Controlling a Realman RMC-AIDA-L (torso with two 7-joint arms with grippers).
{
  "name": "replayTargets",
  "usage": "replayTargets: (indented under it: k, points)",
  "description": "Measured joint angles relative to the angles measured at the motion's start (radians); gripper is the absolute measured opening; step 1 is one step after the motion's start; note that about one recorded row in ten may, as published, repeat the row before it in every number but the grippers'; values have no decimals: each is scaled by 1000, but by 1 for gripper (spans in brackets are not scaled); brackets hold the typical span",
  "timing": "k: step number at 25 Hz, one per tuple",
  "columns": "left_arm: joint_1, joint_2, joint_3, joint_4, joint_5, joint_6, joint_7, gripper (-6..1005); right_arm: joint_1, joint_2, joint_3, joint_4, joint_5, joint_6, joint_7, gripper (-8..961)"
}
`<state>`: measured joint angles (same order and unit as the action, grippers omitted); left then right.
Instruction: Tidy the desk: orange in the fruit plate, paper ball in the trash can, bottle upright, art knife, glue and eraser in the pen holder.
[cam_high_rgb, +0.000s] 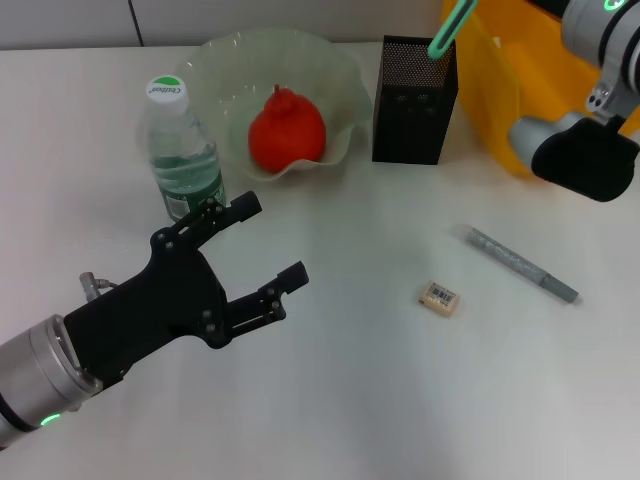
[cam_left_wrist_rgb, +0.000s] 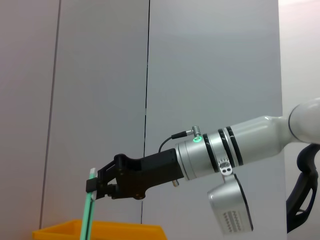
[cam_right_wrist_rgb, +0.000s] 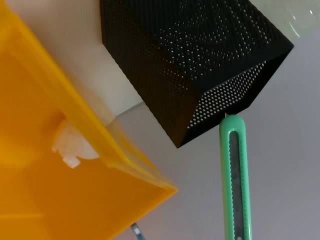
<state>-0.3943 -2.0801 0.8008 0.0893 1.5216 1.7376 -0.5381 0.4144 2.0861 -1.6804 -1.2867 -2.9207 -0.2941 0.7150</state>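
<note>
The mint-green art knife (cam_high_rgb: 451, 29) hangs tilted over the black mesh pen holder (cam_high_rgb: 414, 101), its lower end at the holder's rim (cam_right_wrist_rgb: 227, 112). In the left wrist view my right gripper (cam_left_wrist_rgb: 96, 186) is shut on the knife's (cam_left_wrist_rgb: 88, 215) upper end. The orange (cam_high_rgb: 286, 131) lies in the pale-green fruit plate (cam_high_rgb: 222, 62). Next to it the bottle (cam_high_rgb: 182, 150) stands upright. The grey glue (cam_high_rgb: 521, 264) and the eraser (cam_high_rgb: 440, 297) lie on the desk (cam_high_rgb: 360, 390). A paper ball (cam_right_wrist_rgb: 71, 145) rests in the yellow trash can (cam_right_wrist_rgb: 35, 175). My left gripper (cam_high_rgb: 273, 238) hovers open and holds nothing, just in front of the bottle.
The trash can (cam_high_rgb: 497, 85) stands right beside the pen holder, under my right arm (cam_high_rgb: 585, 150). The fruit plate is on the holder's other side. Bare desk lies between my left gripper and the eraser.
</note>
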Motion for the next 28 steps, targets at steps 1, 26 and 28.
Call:
replayTargets:
  k: [1,26,28]
  points:
    - [0,0,0,0,0,0,0,863,2,0,-8,18,0,28,-7,186]
    - [9,2,0,0,0,6,15,863,10,5,-77,151,42,294,-26,498]
    - [5,2,-1,0,0,4,15,863,9,3,-74,119,108,306,42,566]
